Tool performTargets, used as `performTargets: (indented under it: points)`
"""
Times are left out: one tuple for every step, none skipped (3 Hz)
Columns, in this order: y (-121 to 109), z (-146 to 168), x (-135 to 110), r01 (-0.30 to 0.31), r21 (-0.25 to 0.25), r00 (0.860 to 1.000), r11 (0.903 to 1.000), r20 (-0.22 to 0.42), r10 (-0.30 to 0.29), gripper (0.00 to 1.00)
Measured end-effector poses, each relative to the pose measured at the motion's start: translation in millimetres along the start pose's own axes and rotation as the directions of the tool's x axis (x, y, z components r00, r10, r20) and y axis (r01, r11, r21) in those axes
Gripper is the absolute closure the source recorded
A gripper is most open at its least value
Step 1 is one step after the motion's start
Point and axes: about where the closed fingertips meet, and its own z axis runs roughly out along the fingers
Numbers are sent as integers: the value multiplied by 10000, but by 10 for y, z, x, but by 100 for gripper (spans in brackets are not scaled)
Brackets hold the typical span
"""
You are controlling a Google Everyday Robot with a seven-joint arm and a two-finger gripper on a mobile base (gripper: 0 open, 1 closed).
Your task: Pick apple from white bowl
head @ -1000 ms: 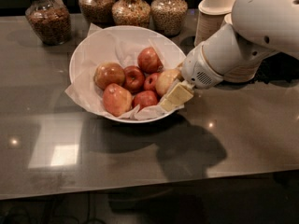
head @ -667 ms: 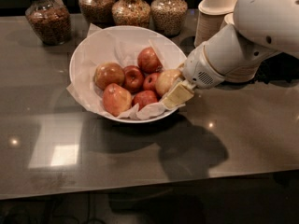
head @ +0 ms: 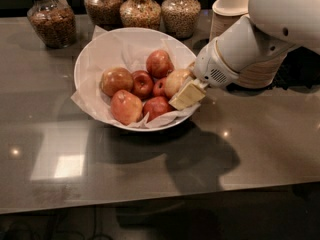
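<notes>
The tool (head: 187,91) sits at the right rim of the white bowl (head: 100,49), seemingly touching the apple (head: 176,80). Red apples (head: 142,84) crowd its left; stacked paper bowls (head: 260,76) and jars (head: 180,14) (along the back) wall the rear. The front surface (head: 150,174) lies open.

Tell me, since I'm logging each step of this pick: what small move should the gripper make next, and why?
Probably a short straight lift. The gripper sits against the pale apple at the right rim of the white bowl; the apple rests among red apples, so rising vertically should avoid dragging them or the paper.
</notes>
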Motion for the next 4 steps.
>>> performTargets:
  points:
    - [-42,-48,-64,113,-20,9999,9999,92,-113,100]
    - [-74,-112,-121,191,-98,9996,9998,219,-188,100]
    - [-82,-270,-294,579,-102,9980,9983,257,-576,100]
    - [-17,-542,-625,1495,-176,9882,9886,378,-1487,100]
